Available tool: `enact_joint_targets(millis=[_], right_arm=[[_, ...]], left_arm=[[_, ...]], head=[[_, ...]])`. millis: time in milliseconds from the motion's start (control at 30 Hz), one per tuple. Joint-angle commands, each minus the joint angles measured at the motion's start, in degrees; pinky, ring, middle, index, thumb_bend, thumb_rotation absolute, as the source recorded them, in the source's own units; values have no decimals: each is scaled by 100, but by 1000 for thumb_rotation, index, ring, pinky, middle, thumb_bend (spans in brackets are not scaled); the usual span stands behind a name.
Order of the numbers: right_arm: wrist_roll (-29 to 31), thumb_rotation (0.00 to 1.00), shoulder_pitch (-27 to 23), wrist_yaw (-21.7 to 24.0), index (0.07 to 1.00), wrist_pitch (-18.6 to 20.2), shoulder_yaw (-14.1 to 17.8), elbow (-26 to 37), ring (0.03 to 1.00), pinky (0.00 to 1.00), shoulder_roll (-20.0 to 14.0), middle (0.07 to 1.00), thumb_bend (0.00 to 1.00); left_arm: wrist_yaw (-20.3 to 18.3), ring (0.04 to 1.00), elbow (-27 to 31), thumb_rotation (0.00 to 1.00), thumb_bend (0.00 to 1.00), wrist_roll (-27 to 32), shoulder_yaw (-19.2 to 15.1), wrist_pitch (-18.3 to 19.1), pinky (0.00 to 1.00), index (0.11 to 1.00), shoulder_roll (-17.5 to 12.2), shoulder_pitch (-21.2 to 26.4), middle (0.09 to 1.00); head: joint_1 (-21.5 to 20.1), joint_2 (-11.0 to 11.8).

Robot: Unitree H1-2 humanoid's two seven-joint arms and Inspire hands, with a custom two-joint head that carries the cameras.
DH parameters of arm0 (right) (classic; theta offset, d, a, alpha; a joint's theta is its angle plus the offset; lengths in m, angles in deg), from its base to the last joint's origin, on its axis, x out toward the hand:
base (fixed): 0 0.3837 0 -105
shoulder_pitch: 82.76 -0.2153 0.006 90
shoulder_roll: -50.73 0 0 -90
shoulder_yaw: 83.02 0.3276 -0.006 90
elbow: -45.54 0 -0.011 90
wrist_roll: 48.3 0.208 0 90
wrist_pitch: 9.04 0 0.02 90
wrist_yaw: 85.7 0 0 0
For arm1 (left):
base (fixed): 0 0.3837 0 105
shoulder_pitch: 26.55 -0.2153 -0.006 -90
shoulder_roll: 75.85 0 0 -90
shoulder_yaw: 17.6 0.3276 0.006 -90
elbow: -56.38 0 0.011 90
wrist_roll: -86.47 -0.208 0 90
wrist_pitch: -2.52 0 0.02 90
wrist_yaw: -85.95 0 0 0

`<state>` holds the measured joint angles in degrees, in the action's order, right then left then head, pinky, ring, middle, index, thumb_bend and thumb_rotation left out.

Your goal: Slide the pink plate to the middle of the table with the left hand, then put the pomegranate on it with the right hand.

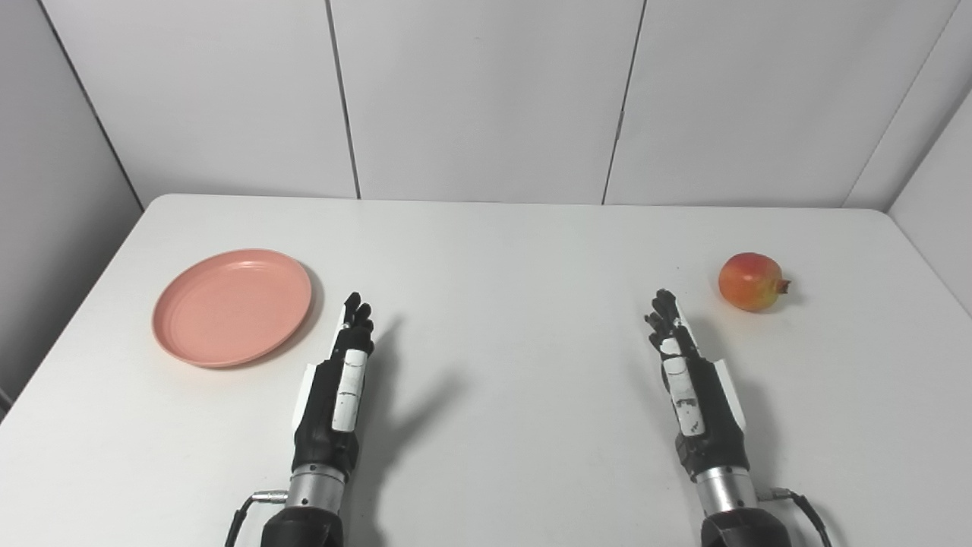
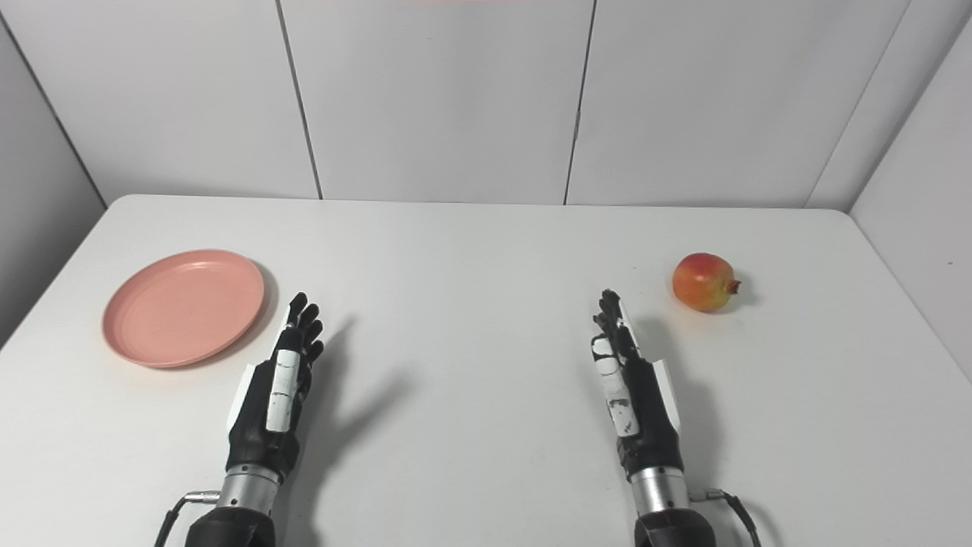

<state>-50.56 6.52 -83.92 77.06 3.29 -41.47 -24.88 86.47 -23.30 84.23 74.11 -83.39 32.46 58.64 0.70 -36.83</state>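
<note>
- Pink plate (image 1: 232, 307) lies flat on the white table (image 1: 501, 251), just beyond and to the outer side of the left hand (image 1: 340, 380), near its fingertips but not touching them.
- Nothing rests on the plate; its shallow rim and inner rings show clearly.
- Left hand hovers or rests low over the table with its fingers (image 1: 355, 313) stretched forward and held loosely apart, gripping nothing; it stands edge-on, the thumb side up.
- Whether the left hand's lower edge touches the table cannot be told, though its shadow falls close beside it toward the middle.
- Pomegranate (image 1: 751, 282) sits on the table beyond the right hand (image 1: 692, 387) and to that hand's outer side, clearly apart from the fingertips.
- Its small dark crown points sideways, away from the right hand.
- Right hand mirrors the left: fingers (image 2: 609, 308) extended forward, spread a little, empty, and turned edge-on.
- Both hands are well apart from each other, with bare table between them.
- A thin cable (image 2: 725, 497) loops out beside the right wrist, and a like one shows at the left wrist.
- Pale wall panels (image 1: 486, 99) stand behind the far edge of the table.
</note>
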Motion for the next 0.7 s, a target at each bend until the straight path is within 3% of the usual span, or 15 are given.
enact_joint_targets(millis=[0,667], right_arm=[[-16,1000,43,2,975,-39,2,-15,977,1000,-6,980,811],[-52,1000,44,-5,973,-22,-11,0,979,1000,-13,980,832]], left_arm=[[2,1000,176,1000,819,28,-14,13,1000,1000,-30,-189,1000],[8,1000,163,1000,823,35,-17,41,1000,1000,-31,-193,1000]], head=[[1,2],[23,44]])
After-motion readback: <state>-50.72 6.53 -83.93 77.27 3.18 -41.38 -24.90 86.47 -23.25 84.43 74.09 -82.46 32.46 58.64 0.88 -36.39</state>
